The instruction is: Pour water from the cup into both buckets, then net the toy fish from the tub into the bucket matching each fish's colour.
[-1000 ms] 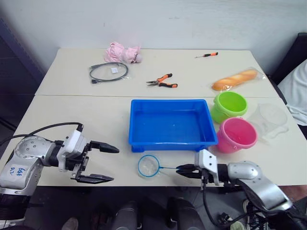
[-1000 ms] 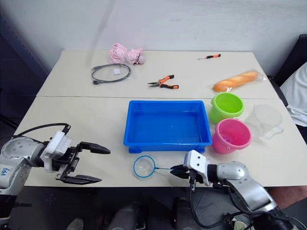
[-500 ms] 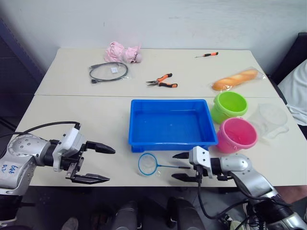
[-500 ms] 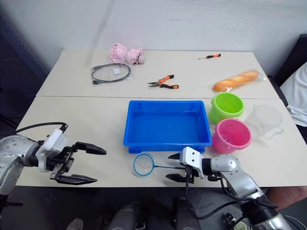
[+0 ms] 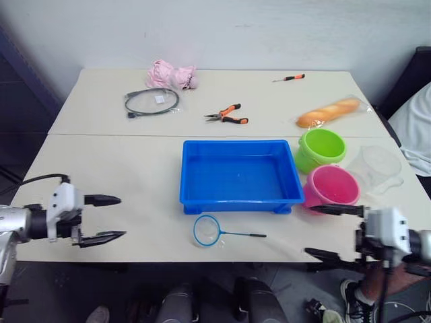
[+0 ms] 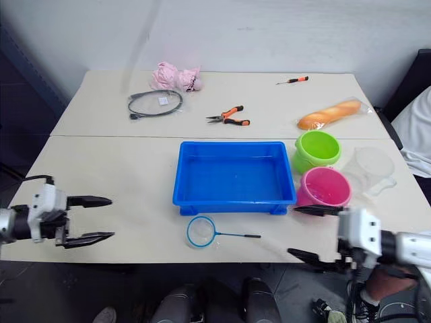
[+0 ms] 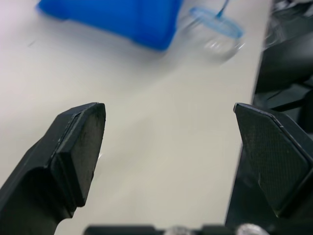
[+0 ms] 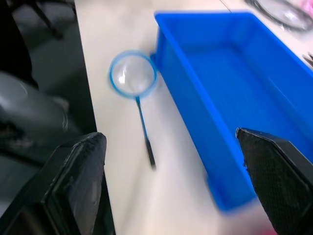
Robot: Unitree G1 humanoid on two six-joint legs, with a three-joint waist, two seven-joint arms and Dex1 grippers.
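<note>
Lying loose at the tub's (image 5: 240, 176) six o'clock, the net (image 5: 209, 231) is in neither gripper; left gripper (image 5: 104, 217) and right gripper (image 5: 332, 232) hang spread and empty. No fish visible in the tub, so netting looks finished.

A robot test room or lab is being shown. Two plain tables (image 5: 101, 168) are being pushed together by a bare wall. Mixed things are being kept far beyond the grippers: pliers (image 5: 226, 115), a screwdriver (image 5: 288, 77), a coiled cable (image 5: 151, 101) and bagged bread (image 5: 328, 112).
</note>
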